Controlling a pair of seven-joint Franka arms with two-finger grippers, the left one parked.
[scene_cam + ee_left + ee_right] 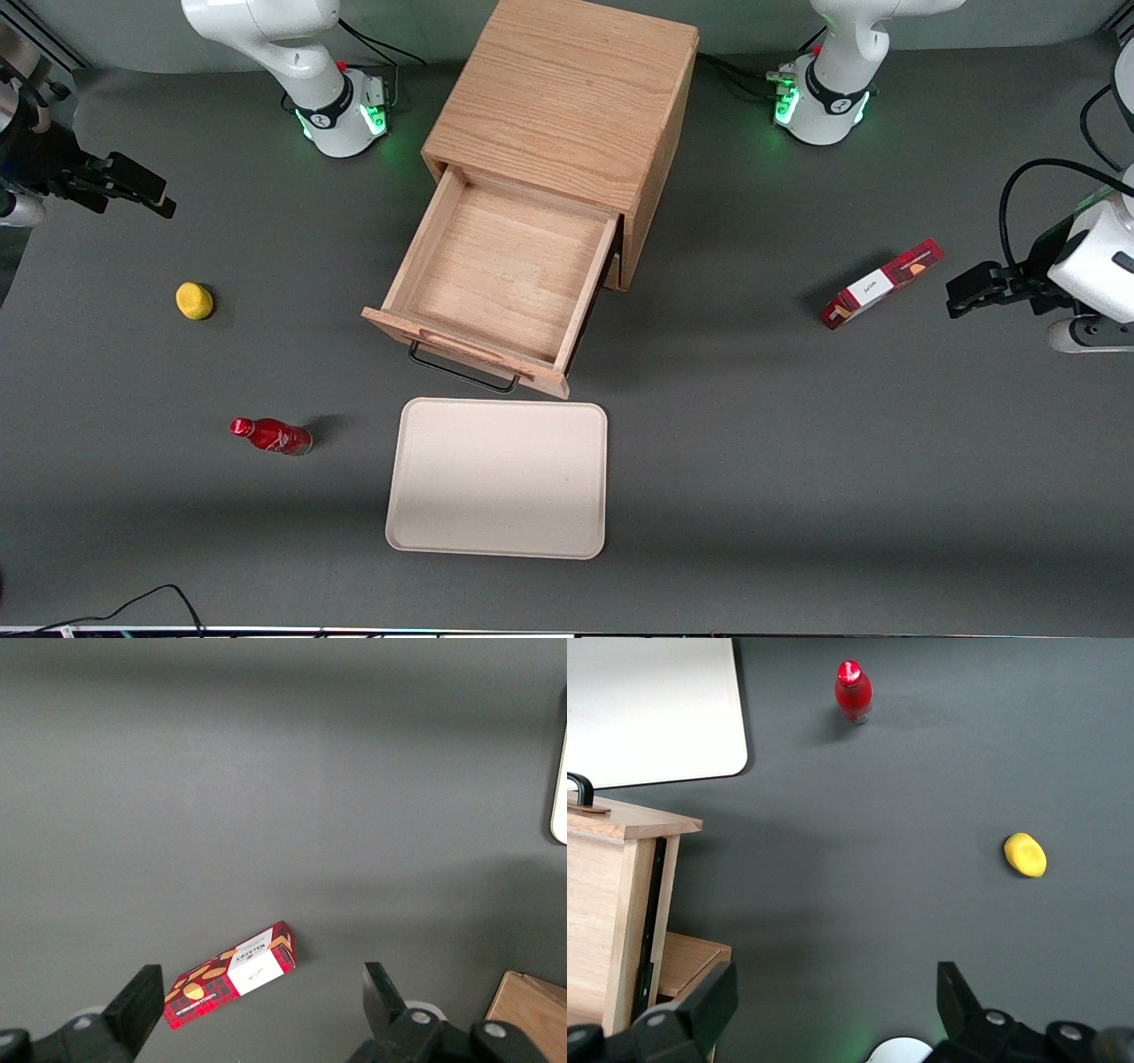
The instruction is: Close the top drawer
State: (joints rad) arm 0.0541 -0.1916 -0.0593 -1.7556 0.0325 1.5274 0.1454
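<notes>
While the top drawer [500,288] stands pulled out, my gripper [151,197] hangs well apart from it. My fingers [700,1010] are spread wide, holding nothing.

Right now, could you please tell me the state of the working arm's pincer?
Right pincer: open, holding nothing, hovering at the working arm's end of the table, clear of the top drawer.

A: What's cut off or hidden here?
B: The working arm's black two-finger gripper [146,197] sits at the grey table's [797,461] edge, its arm cropped by the frame

A: And the light oak top drawer [496,283]?
B: Its black wire bar handle [462,372] is in full view at the front panel; the lower drawer can't be seen
</notes>
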